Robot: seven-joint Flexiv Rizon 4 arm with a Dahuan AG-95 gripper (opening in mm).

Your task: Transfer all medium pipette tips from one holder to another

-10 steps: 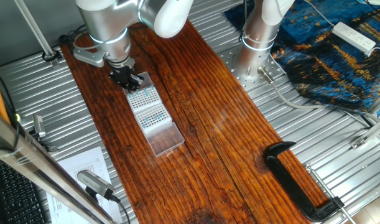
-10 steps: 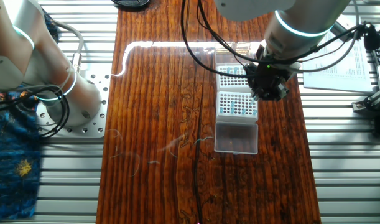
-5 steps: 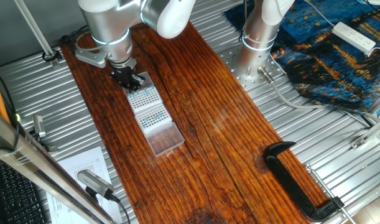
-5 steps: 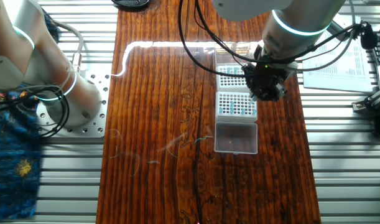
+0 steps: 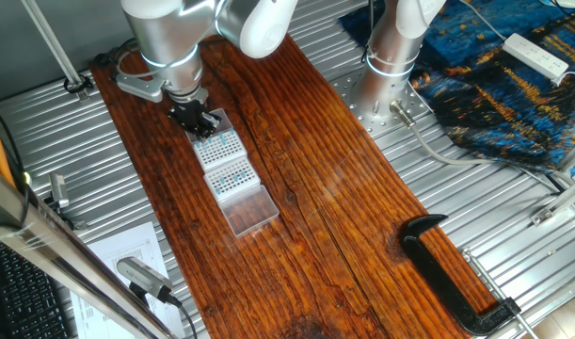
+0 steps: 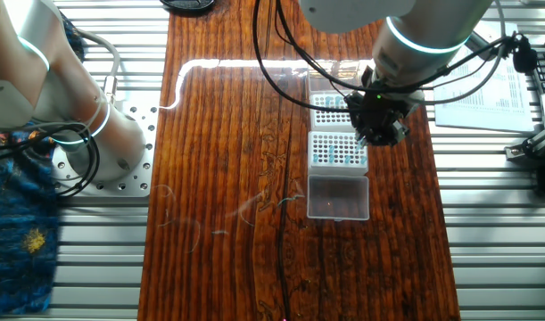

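A perforated metal bench point(image 5: 42, 141) is seen at far left, with printed papers point(image 5: 127, 259) lying near its front edge. On the dark wooden board point(image 5: 306, 188), two pipette-tip racks are set end to end close to the board's left edge: the far rack point(image 5: 216, 146) and the near rack point(image 5: 232, 175), with a clear hinged lid point(image 5: 247, 211) laid flat beyond them. The medium pipette tips point(image 6: 339, 150) are seen as bluish dots in the near rack. The gripper point(image 5: 195, 121) is poised above the far rack's outer corner; how wide its fingers are parted, or whether anything is held, cannot be told. Most of the board to the right of the racks is left bare. Further right, the arm's base point(image 5: 386, 80) is mounted on the bench, and a black clamp point(image 5: 456, 273) is fixed at the board's near right edge.
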